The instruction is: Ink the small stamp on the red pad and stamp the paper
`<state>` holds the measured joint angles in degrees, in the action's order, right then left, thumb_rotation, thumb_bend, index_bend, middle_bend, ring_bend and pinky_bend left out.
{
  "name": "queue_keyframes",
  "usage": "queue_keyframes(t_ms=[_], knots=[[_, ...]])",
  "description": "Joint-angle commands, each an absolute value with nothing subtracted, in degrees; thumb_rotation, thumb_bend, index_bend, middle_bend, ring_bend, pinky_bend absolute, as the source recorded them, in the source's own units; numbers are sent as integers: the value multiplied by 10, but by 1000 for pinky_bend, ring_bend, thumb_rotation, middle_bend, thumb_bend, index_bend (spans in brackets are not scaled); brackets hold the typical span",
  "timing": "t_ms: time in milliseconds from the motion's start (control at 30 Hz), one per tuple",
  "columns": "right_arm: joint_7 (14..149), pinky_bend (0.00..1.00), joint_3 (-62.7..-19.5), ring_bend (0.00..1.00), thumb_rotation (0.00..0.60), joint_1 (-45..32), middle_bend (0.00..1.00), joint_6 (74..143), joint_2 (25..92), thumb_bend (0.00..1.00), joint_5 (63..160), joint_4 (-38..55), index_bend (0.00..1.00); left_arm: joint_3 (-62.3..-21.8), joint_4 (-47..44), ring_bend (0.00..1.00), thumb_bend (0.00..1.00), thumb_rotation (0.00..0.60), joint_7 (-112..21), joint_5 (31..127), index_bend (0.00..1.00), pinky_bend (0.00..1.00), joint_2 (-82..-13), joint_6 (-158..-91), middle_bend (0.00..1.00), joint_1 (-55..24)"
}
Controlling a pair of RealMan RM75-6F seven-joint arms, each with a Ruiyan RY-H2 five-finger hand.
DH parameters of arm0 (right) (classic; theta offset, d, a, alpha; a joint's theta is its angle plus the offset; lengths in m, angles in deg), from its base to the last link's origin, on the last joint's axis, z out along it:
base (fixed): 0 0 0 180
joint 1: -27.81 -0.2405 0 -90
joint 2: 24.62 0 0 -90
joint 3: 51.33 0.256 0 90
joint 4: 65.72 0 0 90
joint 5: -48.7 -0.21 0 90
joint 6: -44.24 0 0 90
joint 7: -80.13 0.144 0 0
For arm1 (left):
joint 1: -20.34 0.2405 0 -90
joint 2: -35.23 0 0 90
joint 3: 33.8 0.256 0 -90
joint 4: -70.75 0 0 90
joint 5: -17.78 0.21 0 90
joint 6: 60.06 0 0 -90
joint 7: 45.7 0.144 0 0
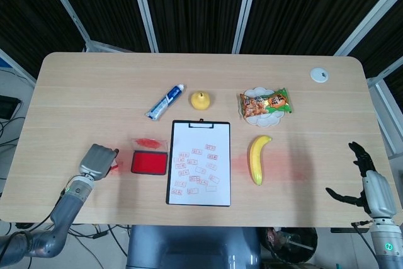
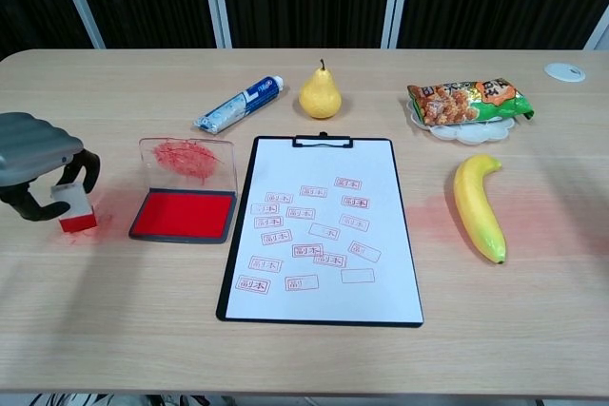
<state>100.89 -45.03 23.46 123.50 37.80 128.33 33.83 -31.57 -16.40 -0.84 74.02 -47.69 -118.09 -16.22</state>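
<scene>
The small stamp (image 2: 74,208), a white block with a red base, stands on the table left of the red ink pad (image 2: 184,214). My left hand (image 2: 38,166) curls over it and grips it between thumb and fingers. In the head view the left hand (image 1: 97,160) hides most of the stamp (image 1: 115,165). The ink pad (image 1: 149,162) lies with its clear lid (image 2: 187,161) folded back. The paper (image 2: 322,225) on a black clipboard (image 1: 201,163) carries several red stamp marks. My right hand (image 1: 368,184) hangs open at the table's right edge, holding nothing.
Behind the clipboard lie a toothpaste tube (image 2: 240,104) and a pear (image 2: 321,92). A snack bag on a plate (image 2: 466,106) and a banana (image 2: 479,204) sit to the right. A white disc (image 1: 319,75) is at the far right corner.
</scene>
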Motion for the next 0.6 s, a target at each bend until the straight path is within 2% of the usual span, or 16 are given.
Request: queue_keyframes(t_ms=[33,600], knots=[[1009,219,-450,0,600,235,0,1235,378,121,1283,338,7,-315,-166,827,367,600,-7,739,391,972,-476,-1181,510,-162],[1009,219,-450,0,600,236,0,1238,378,122,1284,339,7,-309,-177,827,284,600,9,728,340,972,-471,-1187,454,-160]])
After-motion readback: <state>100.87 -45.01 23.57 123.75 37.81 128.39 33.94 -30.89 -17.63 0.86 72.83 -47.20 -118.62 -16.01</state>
